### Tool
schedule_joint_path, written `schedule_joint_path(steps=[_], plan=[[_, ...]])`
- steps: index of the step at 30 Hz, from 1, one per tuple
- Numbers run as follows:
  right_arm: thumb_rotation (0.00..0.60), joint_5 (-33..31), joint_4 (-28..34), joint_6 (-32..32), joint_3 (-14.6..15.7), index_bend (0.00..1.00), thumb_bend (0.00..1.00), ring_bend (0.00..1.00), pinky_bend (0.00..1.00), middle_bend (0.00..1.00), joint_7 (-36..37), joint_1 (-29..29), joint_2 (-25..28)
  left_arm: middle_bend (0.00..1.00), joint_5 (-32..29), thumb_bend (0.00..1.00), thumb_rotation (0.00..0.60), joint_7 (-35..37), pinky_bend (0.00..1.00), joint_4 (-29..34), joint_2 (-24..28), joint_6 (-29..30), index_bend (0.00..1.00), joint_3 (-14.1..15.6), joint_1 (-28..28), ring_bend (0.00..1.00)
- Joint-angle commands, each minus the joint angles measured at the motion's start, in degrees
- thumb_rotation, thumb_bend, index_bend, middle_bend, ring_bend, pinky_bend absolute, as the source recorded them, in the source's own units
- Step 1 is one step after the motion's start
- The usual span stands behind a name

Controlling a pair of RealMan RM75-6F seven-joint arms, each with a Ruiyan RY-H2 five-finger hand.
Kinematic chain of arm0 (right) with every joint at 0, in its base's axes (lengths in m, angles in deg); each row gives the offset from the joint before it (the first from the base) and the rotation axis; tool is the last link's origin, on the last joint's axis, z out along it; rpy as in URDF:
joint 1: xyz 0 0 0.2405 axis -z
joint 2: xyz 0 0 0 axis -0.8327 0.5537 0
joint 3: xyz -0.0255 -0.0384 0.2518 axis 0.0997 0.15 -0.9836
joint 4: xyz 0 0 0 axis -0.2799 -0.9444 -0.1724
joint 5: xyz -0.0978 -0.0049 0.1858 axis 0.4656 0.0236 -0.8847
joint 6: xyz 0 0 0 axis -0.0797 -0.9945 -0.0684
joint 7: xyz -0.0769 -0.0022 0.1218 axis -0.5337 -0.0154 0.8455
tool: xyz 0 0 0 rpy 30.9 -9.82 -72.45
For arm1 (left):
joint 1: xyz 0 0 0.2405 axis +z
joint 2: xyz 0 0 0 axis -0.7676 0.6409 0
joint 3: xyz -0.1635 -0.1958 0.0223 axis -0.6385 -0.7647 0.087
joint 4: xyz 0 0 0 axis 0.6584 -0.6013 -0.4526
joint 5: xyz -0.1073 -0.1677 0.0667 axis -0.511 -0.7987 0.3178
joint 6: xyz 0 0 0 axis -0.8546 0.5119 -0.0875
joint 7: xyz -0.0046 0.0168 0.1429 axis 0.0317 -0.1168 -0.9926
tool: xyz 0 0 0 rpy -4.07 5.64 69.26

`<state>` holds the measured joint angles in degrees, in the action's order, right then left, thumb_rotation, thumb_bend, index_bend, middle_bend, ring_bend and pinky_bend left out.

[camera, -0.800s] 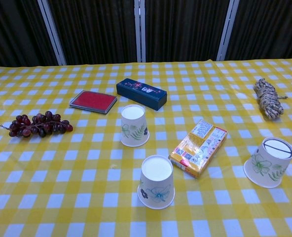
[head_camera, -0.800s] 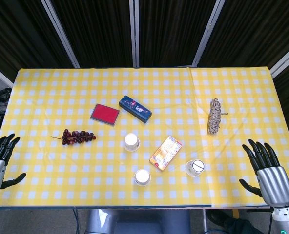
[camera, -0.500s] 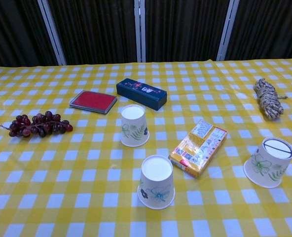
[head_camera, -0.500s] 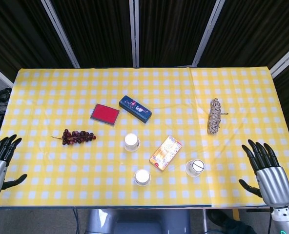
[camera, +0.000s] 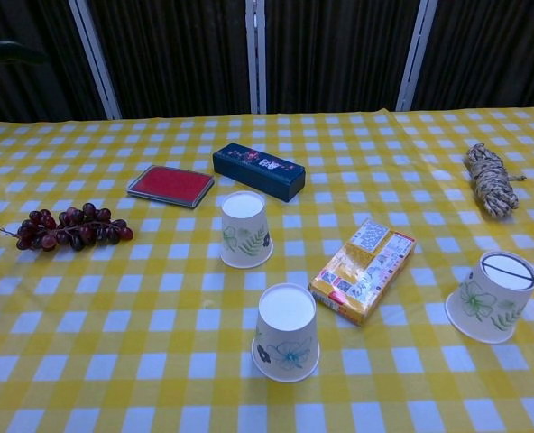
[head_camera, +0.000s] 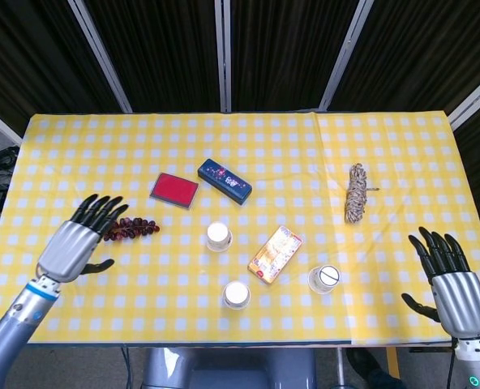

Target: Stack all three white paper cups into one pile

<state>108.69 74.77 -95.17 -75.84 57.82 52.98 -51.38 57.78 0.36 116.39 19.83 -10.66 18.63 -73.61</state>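
Three white paper cups with leaf prints stand upside down on the yellow checked tablecloth (head_camera: 126, 154). One cup (head_camera: 218, 236) (camera: 245, 229) is near the middle, a second cup (head_camera: 237, 294) (camera: 287, 333) is closer to the front edge, and a third cup (head_camera: 324, 279) (camera: 491, 296) is to the right. My left hand (head_camera: 81, 241) hovers open over the table's left side, beside the grapes. My right hand (head_camera: 451, 284) is open at the front right corner, away from the cups. The chest view shows no clear hand.
A bunch of dark grapes (head_camera: 131, 228) (camera: 64, 226) lies left. A red flat case (head_camera: 174, 190) (camera: 170, 185) and a dark blue box (head_camera: 225, 180) (camera: 259, 170) lie behind the cups. A colourful packet (head_camera: 275, 254) (camera: 363, 269) sits between two cups. A rope bundle (head_camera: 356, 193) (camera: 491, 179) lies right.
My left hand has swung in from the front left edge to above the table beside the grapes. My right hand has barely shifted. The cups have not moved.
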Motion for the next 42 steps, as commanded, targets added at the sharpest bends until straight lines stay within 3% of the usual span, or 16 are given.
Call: schedule_joint_path(steps=[1, 7, 14, 19, 27, 34, 42], plan=[[0.600, -0.9, -0.6, 0.4, -0.3, 0.00, 0.00, 0.00, 0.00, 0.00, 0.0, -0.2, -0.2, 0.00, -6.3, 0.00, 0.600, -1.9, 0.05, -3.0, -6.5, -12.6, 0.05, -5.7, -11.1, 0.00], [0.600, -3.1, -1.2, 0.8, -1.2, 0.00, 0.00, 0.00, 0.00, 0.00, 0.2, -0.2, -0.3, 0.07, -9.4, 0.00, 0.600, -1.0, 0.14, -10.3, -14.4, -22.2, 0.13, -7.2, -20.2, 0.07], [0.600, -5.7, -1.9, 1.9, -1.9, 0.00, 0.00, 0.00, 0.00, 0.00, 0.2, -0.4, -0.2, 0.15, -11.4, 0.04, 0.600, -2.5, 0.25, -18.4, -22.3, -27.8, 0.21, -6.9, -27.1, 0.14], [0.600, -6.8, -2.3, 2.1, -2.3, 0.00, 0.00, 0.00, 0.00, 0.00, 0.7, -0.4, -0.2, 0.19, -12.1, 0.12, 0.600, -4.4, 0.32, -21.9, -25.5, -28.3, 0.25, -6.4, -29.5, 0.21], [0.600, -7.4, -2.8, 2.2, -2.4, 0.00, 0.00, 0.00, 0.00, 0.00, 1.6, -0.3, 0.1, 0.23, -16.9, 0.13, 0.600, -11.6, 0.35, -25.6, -28.8, -28.3, 0.29, -5.5, -31.4, 0.24], [0.600, -7.5, -2.8, 2.1, -2.5, 0.00, 0.00, 0.00, 0.00, 0.00, 1.9, -0.3, 0.2, 0.44, -20.9, 0.14, 0.600, -14.7, 0.58, -27.5, -31.2, -27.1, 0.50, -5.0, -32.2, 0.43], [0.600, -7.5, -2.8, 1.9, -2.5, 0.00, 0.00, 0.00, 0.00, 0.00, 1.9, -0.2, 0.2, 0.48, -22.1, 0.15, 0.600, -15.7, 0.61, -26.2, -30.5, -24.7, 0.56, -4.9, -32.1, 0.47]])
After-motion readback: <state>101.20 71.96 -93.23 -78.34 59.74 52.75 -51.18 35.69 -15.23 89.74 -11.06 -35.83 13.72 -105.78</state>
